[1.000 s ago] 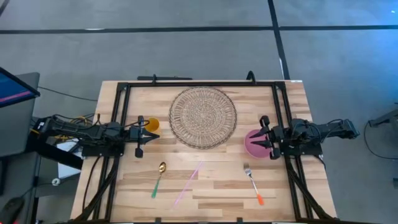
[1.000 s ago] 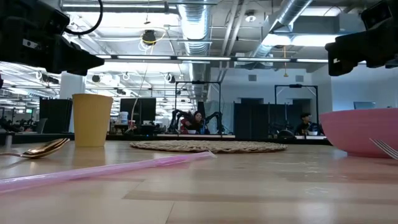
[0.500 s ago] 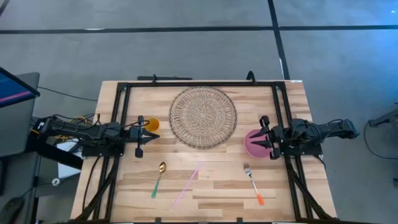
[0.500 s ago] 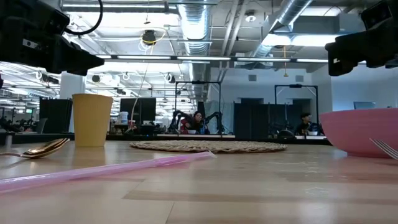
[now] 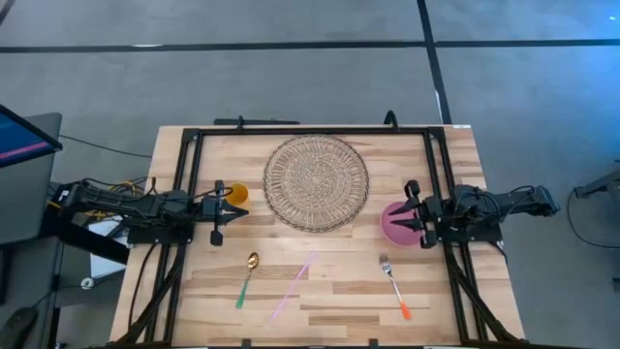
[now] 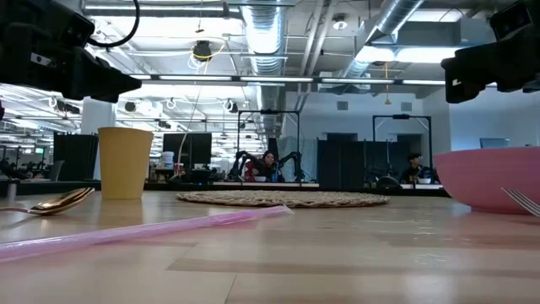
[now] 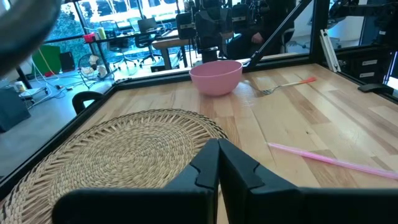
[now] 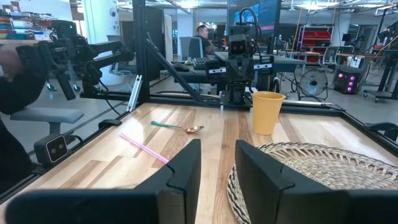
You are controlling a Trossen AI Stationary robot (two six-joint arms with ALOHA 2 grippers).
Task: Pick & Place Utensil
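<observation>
Two utensils, spoon (image 5: 250,264) and fork (image 5: 391,281), lie flat low in the frame, so we judge either empty end effector, left (image 5: 217,215) closed, right (image 5: 411,215) slightly parted, could skid off them against the worktop (image 5: 339,301).

Def a robotics lab / open-plan workshop imo. Exposed ducts (image 6: 268,34) + strip lights overhead, bare concrete floor (image 5: 291,78), rows of desks w/ monitors (image 6: 187,148), office chairs, a floor fan (image 8: 309,79), more robot arm rigs (image 6: 268,160) on other benches, ppl (image 6: 413,167) seated at workstations in the bg.
</observation>
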